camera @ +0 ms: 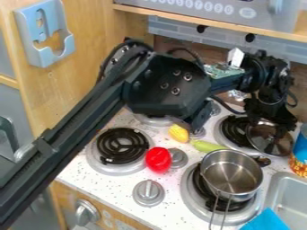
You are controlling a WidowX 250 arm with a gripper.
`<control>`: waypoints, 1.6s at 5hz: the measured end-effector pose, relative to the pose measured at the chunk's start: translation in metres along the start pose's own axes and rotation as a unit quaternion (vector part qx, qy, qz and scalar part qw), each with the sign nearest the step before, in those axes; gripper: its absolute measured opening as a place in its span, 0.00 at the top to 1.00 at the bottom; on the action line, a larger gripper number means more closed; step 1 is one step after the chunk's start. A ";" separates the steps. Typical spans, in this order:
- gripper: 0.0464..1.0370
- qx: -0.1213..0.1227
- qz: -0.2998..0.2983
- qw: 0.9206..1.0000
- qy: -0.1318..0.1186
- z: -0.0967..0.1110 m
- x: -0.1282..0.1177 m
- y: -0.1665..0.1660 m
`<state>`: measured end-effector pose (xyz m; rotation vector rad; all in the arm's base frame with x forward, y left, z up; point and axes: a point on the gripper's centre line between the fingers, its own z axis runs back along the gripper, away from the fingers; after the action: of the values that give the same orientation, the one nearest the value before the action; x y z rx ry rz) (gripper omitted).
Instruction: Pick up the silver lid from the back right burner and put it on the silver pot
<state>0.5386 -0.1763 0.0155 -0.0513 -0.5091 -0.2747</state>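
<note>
My black gripper [271, 112] hangs over the back right burner, directly above a tilted glass lid [271, 138]. It overlaps the lid's upper edge; whether it grasps the lid I cannot tell. Just in front of the lid, a steel pot [231, 175] with a wire-like handle stands on the front right burner. A small dark knob lies between pot and lid. Left of the pot are a yellow and green toy corn cob [179, 133] and a red object [158, 160].
The left front burner [122, 146] and several grey stove knobs surround the red object. A sink [290, 193] is at the lower right, with a blue cloth [267, 220] by its edge. A blue and orange container [300, 155] stands at the right edge. A shelf [210, 17] spans the back.
</note>
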 end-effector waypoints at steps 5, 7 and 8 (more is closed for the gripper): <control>0.72 0.004 -0.006 1.000 -0.002 -0.009 0.003 -0.009; 0.72 0.007 0.006 1.000 -0.001 -0.005 -0.003 -0.007; 0.72 0.003 0.020 1.000 0.002 0.003 -0.014 -0.002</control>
<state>0.5247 -0.1746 0.0109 -0.0559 -0.5049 -0.2339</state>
